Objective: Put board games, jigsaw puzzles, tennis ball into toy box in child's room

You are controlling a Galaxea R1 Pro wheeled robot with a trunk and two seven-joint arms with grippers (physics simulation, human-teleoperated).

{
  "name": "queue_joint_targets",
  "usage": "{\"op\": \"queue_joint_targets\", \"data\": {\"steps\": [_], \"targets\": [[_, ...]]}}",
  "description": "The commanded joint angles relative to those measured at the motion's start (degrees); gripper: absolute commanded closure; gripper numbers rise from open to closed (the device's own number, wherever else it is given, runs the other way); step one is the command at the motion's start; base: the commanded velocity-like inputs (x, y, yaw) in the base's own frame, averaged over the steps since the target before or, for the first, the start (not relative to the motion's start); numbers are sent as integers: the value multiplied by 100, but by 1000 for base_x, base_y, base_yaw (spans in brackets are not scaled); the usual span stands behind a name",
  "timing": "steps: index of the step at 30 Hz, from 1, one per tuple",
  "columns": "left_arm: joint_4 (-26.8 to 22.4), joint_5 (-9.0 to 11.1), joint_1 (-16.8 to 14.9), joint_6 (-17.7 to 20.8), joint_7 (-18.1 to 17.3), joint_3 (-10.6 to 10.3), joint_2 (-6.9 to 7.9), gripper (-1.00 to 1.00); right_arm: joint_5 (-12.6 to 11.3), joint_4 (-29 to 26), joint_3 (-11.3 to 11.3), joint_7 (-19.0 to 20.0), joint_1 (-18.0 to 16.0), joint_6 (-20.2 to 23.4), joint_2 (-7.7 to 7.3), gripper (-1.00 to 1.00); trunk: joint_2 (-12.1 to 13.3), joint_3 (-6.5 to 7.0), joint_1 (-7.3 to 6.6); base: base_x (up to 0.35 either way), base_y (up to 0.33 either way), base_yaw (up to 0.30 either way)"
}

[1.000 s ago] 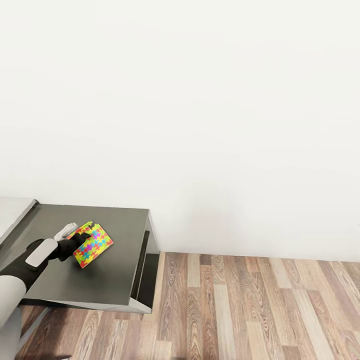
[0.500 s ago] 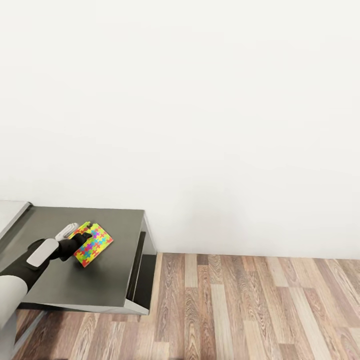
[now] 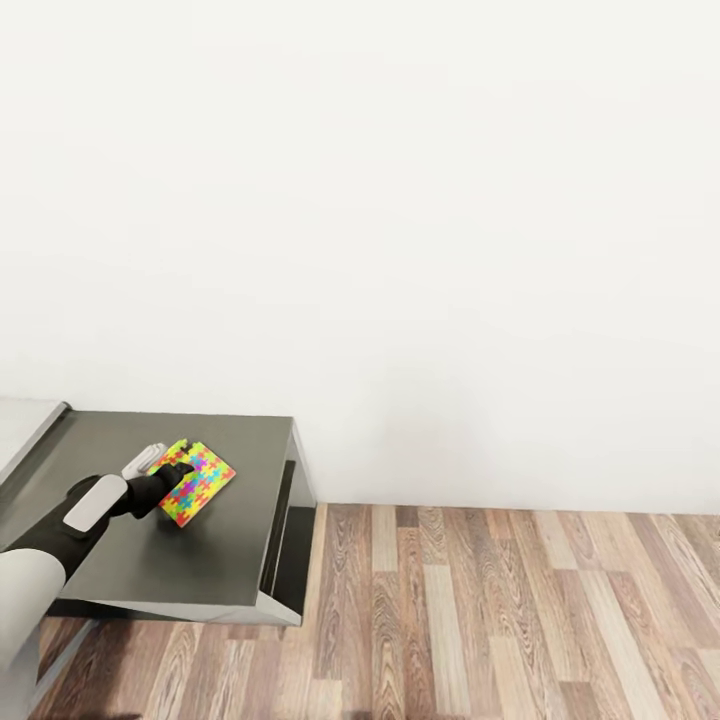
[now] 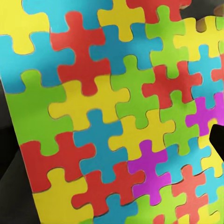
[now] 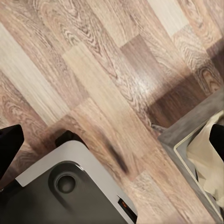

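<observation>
A: Entry. Thin flat rectangular jigsaw puzzle board [image 3: 198,481], interlocking pieces in red, yellow, green, blue, some purple. Location: over the lower dark-grey surface [image 3: 240,550], near its back half, tilted diagonally.

B: Left wrist view agrees: puzzle board [image 4: 112,116] fills nearly the whole frame, pieces sharp, a dark fingertip [image 4: 217,137] cutting in at one edge.

A: Left claw [image 3: 176,470]: black fingers pinching the puzzle board from its left side. Whether the board touches the surface, cannot tell.

B: Right claw [image 5: 112,140]: dark fingertips at opposite edges of its wrist view, spread wide, nothing between them; wood-plank floor [image 5: 93,70] beneath.

A: Versus half a second ago: the board and left claw sit slightly farther right and back relative to the surface edge. Whole view shifted a little too, so part is camera motion.
</observation>
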Motion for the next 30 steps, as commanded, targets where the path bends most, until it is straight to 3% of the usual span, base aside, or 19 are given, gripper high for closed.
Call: {"op": "queue_joint_targets", "data": {"steps": [1, 13, 30], "targets": [[81, 146, 9, -27, 50, -32, -380, -100, -47, -20, 5, -32, 3, 30, -1, -100, -3, -6, 9, -1, 90, -135], [81, 146, 9, -25, 50, -32, -379, -100, -47, -20, 5, -33, 3, 30, -2, -100, -3, 23, 9, 0, 46, -69], [81, 146, 9, -19, 50, -32, -371, -100, -47, -20, 5, -34, 3, 30, -2, -100, -3, 47, 9, -6, -46, -42]]}}
